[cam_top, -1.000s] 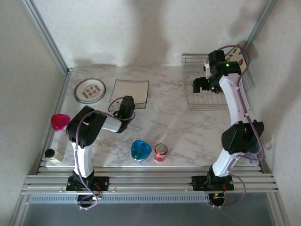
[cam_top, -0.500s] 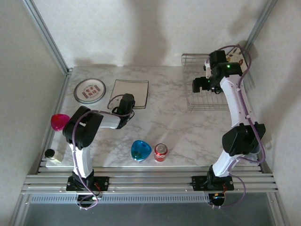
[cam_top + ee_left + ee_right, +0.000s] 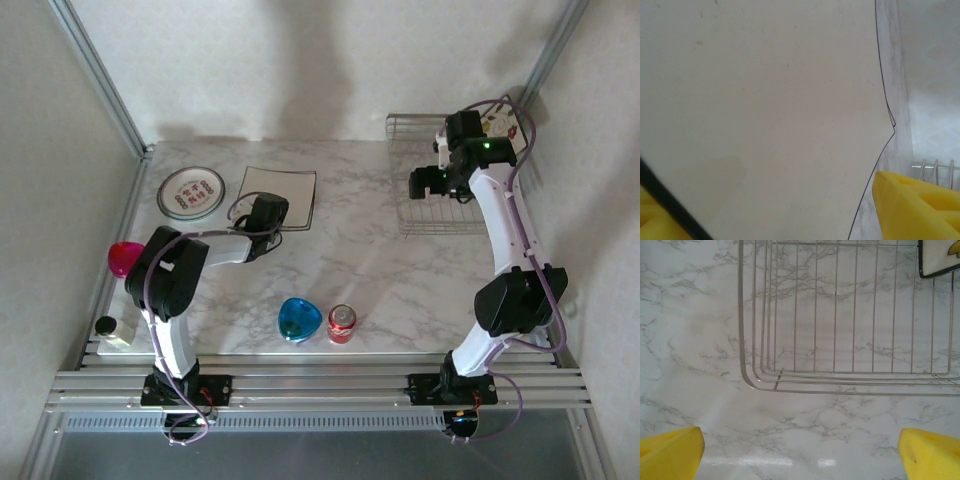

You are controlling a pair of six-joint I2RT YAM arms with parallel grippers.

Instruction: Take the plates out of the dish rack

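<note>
Your left fingers (image 3: 917, 207) stand spread wide, gripping nothing, at the square cream plate (image 3: 285, 188), which lies with its near edge tilted up over one finger, just right of the round plate (image 3: 190, 192). Your right fingers (image 3: 670, 450), even wider and empty, hover above bare desk just short of the dish rack (image 3: 747, 340) corner. The rack's wires run away from you, and another plate (image 3: 940, 257) sits at its far right.

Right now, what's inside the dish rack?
In the dish rack, a cream plate sits at the far right corner; the near grid is bare. The right arm covers part of that corner.
</note>
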